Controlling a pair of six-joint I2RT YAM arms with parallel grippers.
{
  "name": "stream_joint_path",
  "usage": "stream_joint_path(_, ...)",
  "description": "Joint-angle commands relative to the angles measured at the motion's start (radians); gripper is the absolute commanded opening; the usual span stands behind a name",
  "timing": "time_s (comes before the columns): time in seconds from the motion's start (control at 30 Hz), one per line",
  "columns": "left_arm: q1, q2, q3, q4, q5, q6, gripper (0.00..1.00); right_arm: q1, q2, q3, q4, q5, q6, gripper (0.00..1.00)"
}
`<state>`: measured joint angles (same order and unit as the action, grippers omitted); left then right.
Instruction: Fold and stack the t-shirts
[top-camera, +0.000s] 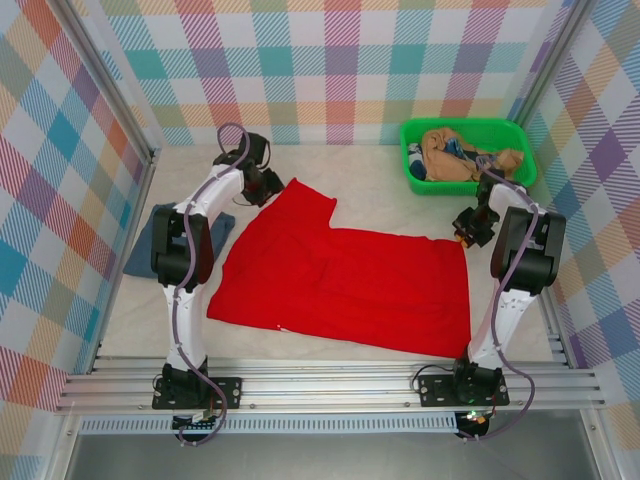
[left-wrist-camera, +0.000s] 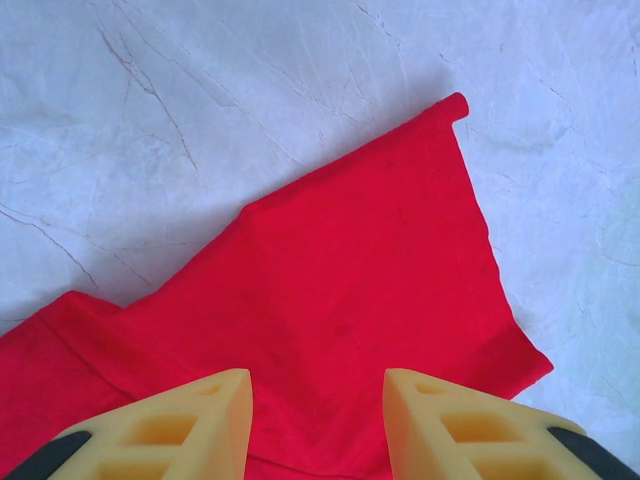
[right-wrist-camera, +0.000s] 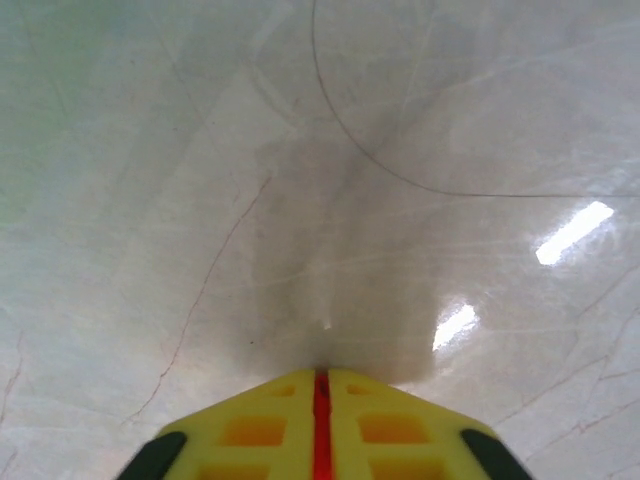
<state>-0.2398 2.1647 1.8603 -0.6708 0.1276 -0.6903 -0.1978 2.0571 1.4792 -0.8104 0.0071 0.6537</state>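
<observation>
Red t-shirt (top-camera: 345, 280) folded in half lengthwise on the desk (top-camera: 400, 190).
Left jaws stand apart over its 11 o'clock sleeve; right jaws pressed together on red cloth at its 2 o'clock corner. Slate-blue t-shirt (top-camera: 140, 250) lies at 9 o'clock.

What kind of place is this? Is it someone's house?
Probably a robot practice booth, not a house: plaid walls all around, two robot arms bolted to a metal rail, and a red t-shirt folded in half.
</observation>
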Motion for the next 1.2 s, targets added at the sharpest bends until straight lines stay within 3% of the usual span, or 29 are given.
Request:
stream_joint_path(0.0,0.002,0.020,0.048,0.013,0.030,0.018,0.40,-0.006,0.012,0.039,-0.015,0.004,0.004,0.05)
stream_joint_path(0.2,0.000,0.193,0.321,-0.088,0.018,0.089,0.43,-0.006,0.014,0.169,-0.072,0.031,-0.031,0.00)
stream_joint_path(0.33,-0.004,0.315,0.478,-0.134,-0.068,0.163,0.44,-0.005,0.079,0.274,-0.143,0.000,-0.052,0.00)
stream_joint_path(0.5,-0.029,0.386,0.512,-0.016,-0.135,0.237,0.47,-0.005,0.098,0.274,-0.163,-0.021,-0.027,0.00)
stream_joint_path(0.7,-0.054,0.465,0.595,0.010,-0.223,0.260,0.47,-0.005,0.087,0.231,-0.143,-0.041,-0.005,0.00)
stream_joint_path(0.83,-0.055,0.493,0.617,0.052,-0.177,0.245,0.47,-0.005,0.077,0.219,-0.140,-0.046,-0.006,0.00)
stream_joint_path(1.17,-0.061,0.592,0.699,0.004,-0.191,0.227,0.41,-0.005,0.068,0.201,-0.129,-0.070,0.000,0.00)
